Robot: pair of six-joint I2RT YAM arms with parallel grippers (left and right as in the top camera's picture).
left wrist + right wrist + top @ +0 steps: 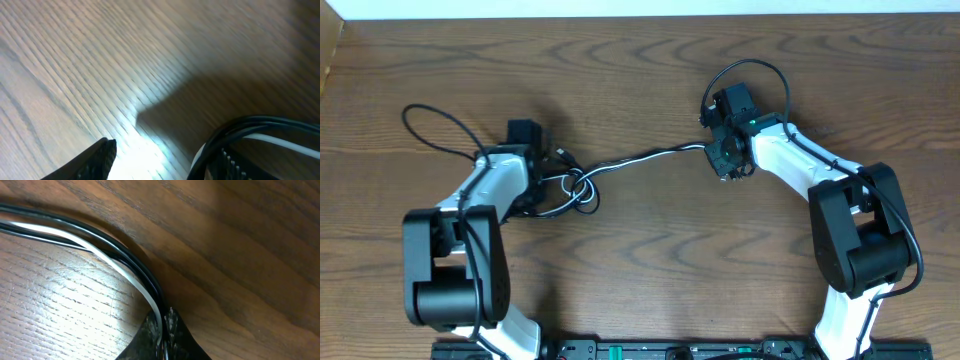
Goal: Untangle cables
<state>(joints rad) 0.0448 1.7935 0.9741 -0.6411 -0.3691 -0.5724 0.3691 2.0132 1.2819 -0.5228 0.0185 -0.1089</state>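
The left pincer (pixel 162 152) is hanging partly open over the worktop (pixel 100 60), gripping nothing, with the cables (pixel 640 157) curving past its lower-right finger. The right pincer (pixel 164 330) is clamping the cables, which are trailing toward upper left.

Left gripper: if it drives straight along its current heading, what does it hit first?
Likely the bare table. In the left wrist view nothing lies ahead of the left gripper; the cables loop off to one side, outside that line. Depth is blurry.
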